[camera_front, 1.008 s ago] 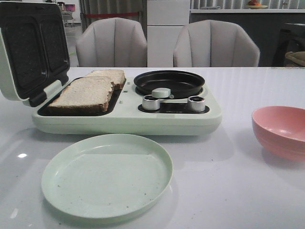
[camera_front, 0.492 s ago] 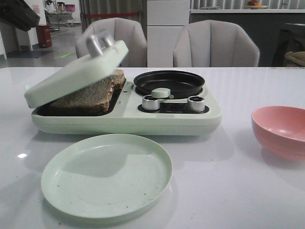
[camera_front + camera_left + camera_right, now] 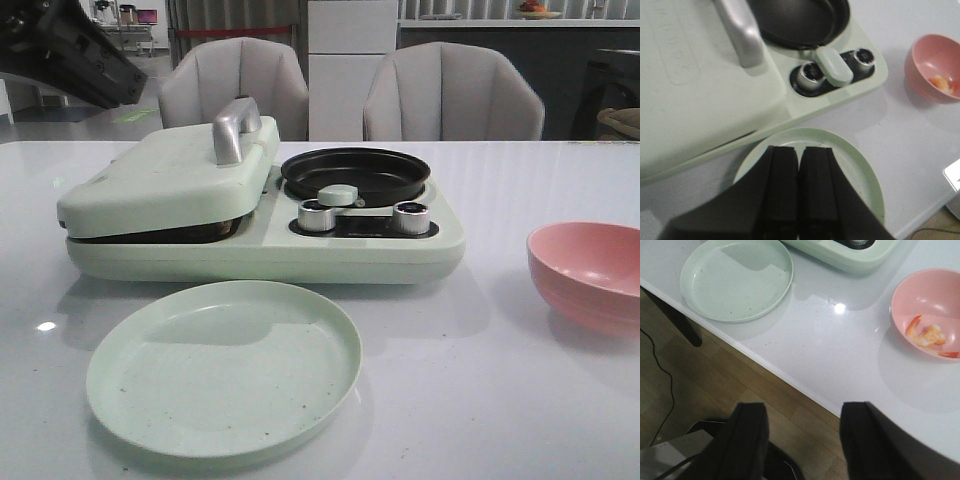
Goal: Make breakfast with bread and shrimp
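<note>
Lowered since a second ago: the sandwich maker's lid (image 3: pixel 165 175), then propped wide, now lies nearly flat with the bread hidden beneath.
Sandwich maker (image 3: pixel 300 250) — bread loaded and covered; its round black pan (image 3: pixel 355 172) bare.
Green plate (image 3: pixel 225 368) — unfilled, directly below the left gripper (image 3: pixel 799 175), whose fingers sit pressed together, holding nothing.
Pink bowl (image 3: pixel 930 312) — ahead of the right gripper (image 3: pixel 802 435), well apart from it; fingers partly open over the table edge.
Shrimp (image 3: pixel 927 335) — in that bowl, untouched.
Judged: bread step done; shrimp cooking and plating remain.
</note>
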Available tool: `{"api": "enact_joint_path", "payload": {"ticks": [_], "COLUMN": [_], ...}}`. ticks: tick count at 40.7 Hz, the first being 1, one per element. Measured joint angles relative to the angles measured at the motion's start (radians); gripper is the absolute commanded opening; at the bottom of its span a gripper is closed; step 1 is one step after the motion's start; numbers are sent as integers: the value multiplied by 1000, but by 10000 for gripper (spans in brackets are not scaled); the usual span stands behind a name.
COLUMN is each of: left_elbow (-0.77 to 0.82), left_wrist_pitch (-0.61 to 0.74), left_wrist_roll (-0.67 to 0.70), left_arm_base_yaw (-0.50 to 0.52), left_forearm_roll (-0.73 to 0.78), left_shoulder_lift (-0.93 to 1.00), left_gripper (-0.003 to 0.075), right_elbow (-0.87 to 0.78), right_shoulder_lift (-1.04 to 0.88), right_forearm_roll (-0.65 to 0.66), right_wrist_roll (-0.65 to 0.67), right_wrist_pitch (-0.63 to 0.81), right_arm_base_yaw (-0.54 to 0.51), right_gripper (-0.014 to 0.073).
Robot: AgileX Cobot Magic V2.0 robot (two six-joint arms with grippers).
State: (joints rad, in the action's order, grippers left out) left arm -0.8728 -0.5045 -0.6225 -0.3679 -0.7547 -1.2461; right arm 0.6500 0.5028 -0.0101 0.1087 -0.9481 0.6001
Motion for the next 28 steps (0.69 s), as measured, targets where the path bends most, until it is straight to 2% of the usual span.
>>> {"api": "enact_joint_path", "payload": {"ticks": [9, 15, 20, 24, 28], "left_elbow": [125, 186, 222, 234, 238], "left_wrist_pitch": [56, 59, 53, 15, -30], "left_wrist_roll": [-4, 28, 165, 332, 419], "left_arm_base_yaw": [-212, -284, -290, -290, -290], "left_forearm_roll": [41, 55, 193, 350, 444], "left_shoulder_lift": [173, 283, 377, 435, 492], "left_gripper": [103, 103, 103, 103, 103], "right_elbow": [0, 0, 0, 0, 0], "right_shoulder_lift": [-1, -1, -1, -1, -1], "right_forearm_roll": [0, 0, 0, 0, 0], "right_wrist_roll": [2, 2, 2, 2, 2], "right_wrist_pitch": [0, 0, 0, 0, 0], "right_arm_base_yaw": [0, 0, 0, 0, 0], "right_gripper": [440, 440, 440, 440, 440]}}
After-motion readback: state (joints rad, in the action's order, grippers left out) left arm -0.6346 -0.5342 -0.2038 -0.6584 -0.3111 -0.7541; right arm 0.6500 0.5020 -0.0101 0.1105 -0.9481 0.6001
